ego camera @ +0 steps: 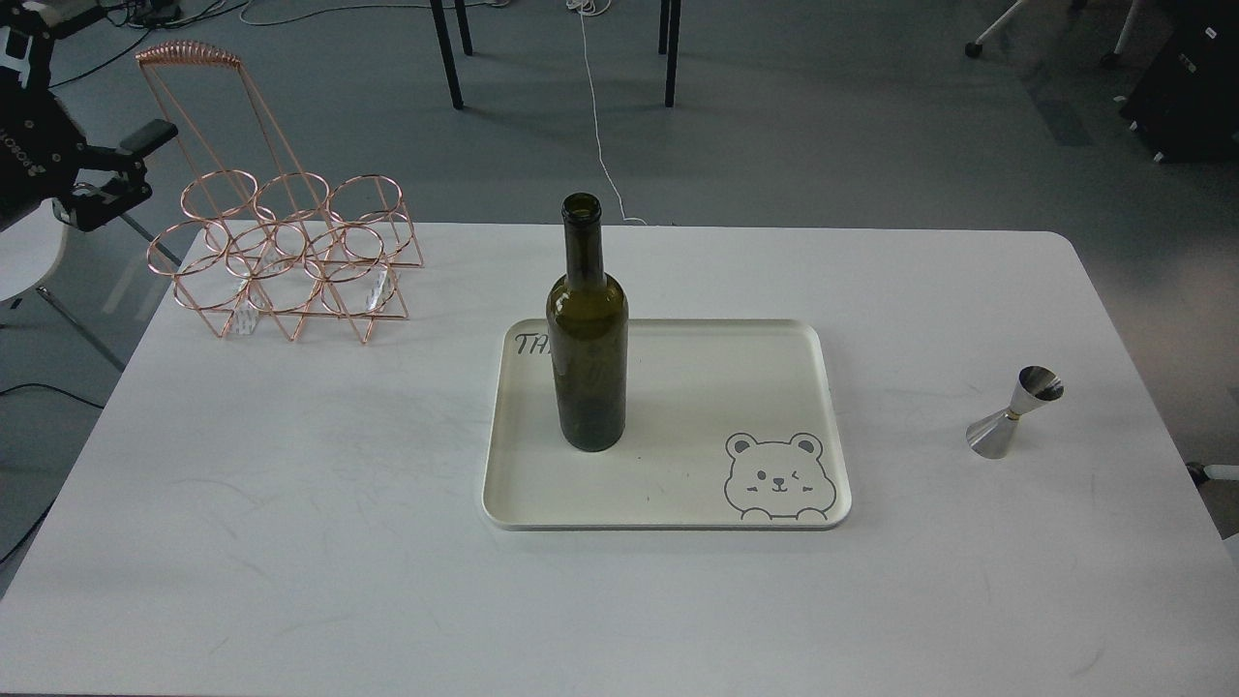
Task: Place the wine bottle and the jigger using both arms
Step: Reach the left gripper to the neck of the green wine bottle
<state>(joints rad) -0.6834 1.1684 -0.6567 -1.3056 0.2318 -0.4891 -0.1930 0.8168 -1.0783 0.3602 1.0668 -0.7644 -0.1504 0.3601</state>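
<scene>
bottle still on the tray, jigger waiting

while the wine bottle [587, 334] stands upright on the left half of the cream tray [678, 518], the jigger [1013, 414] sits on the bare table [290, 542], well apart from the tray on its right side. by my judgement the bottle half of the job is still to do and the jigger half is not yet begun.

the left gripper [121, 174] hangs off the table's far left corner, above the floor, with its fingers apart and nothing between them. from that claw the bottle lies far to the right and nearer the camera; the jigger is farther right again, across the whole table. the right gripper is not in view, so i cannot tell its state.

the next move likely belongs to the left arm, in toward the bottle with its fingers open; for the right arm: come in over the jigger, close on its narrow waist, lift it and carry it left to the open right half of the tray. the jigger looks small, slick and top-heavy, so a glancing touch could tip it.

just right of the left claw stands a copper wire bottle rack [286, 257], close enough to snag if that arm swings inward. the printed bear [779, 479] marks the tray's near right corner. nothing lies between the jigger and the tray.
</scene>
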